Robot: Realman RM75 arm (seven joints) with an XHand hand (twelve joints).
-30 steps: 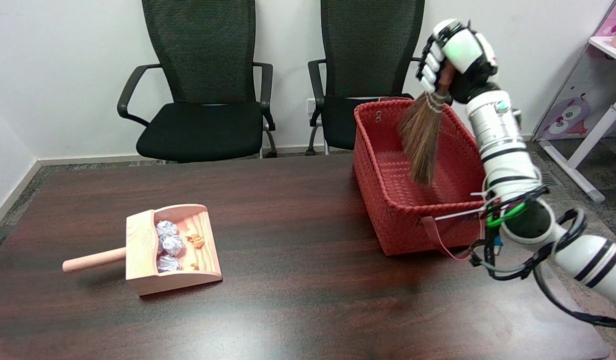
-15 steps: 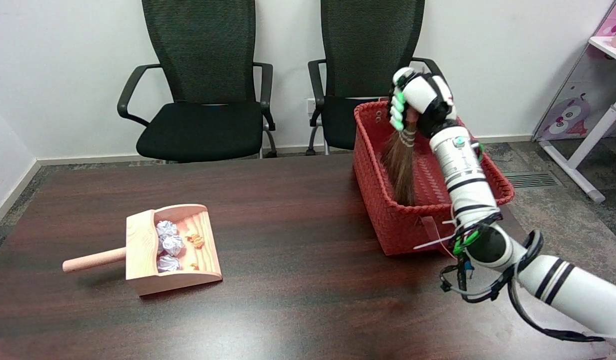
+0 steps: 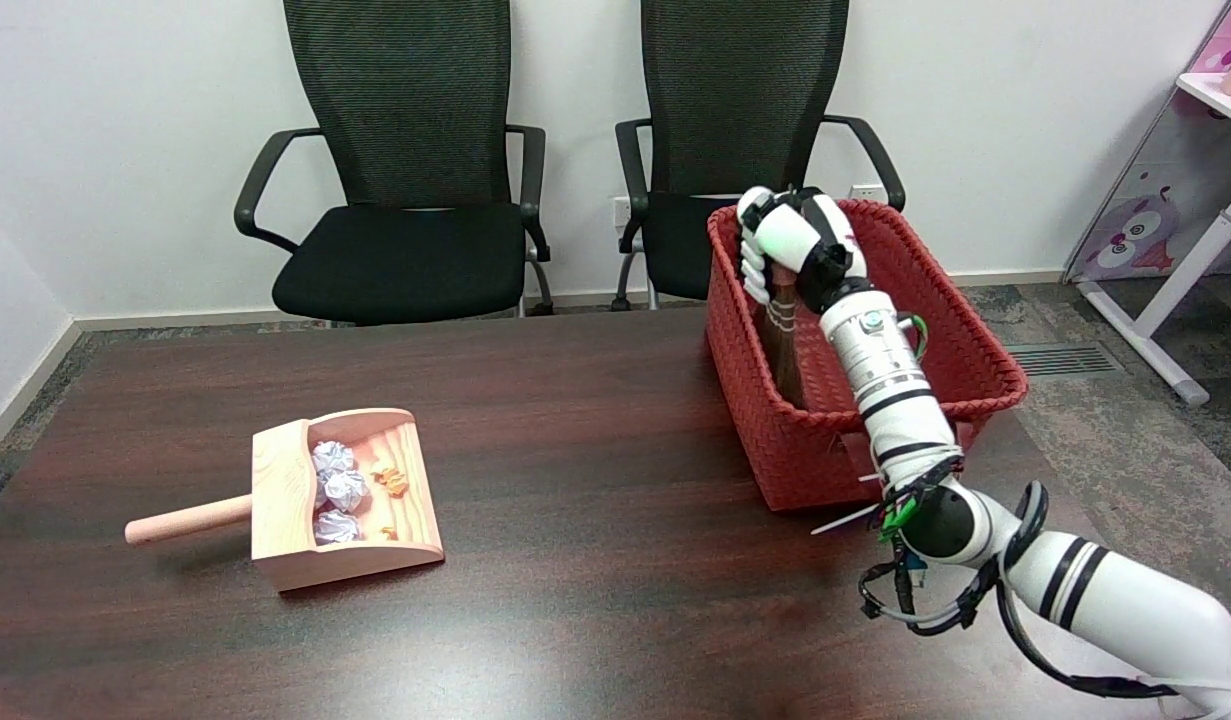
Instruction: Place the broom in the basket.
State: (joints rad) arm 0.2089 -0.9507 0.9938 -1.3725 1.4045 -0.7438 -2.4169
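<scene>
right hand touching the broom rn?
Touching. Head view: the right hand has its fingers wrapped around the top of the broom, whose bristles hang down inside the red basket.

The broom (image 3: 783,345) stood nearly upright inside the red woven basket (image 3: 775,440), brown bristles pointing down (their tips hidden behind the near wall), pale bands wrapped near its top. The basket sat on the table's far right side.
</scene>
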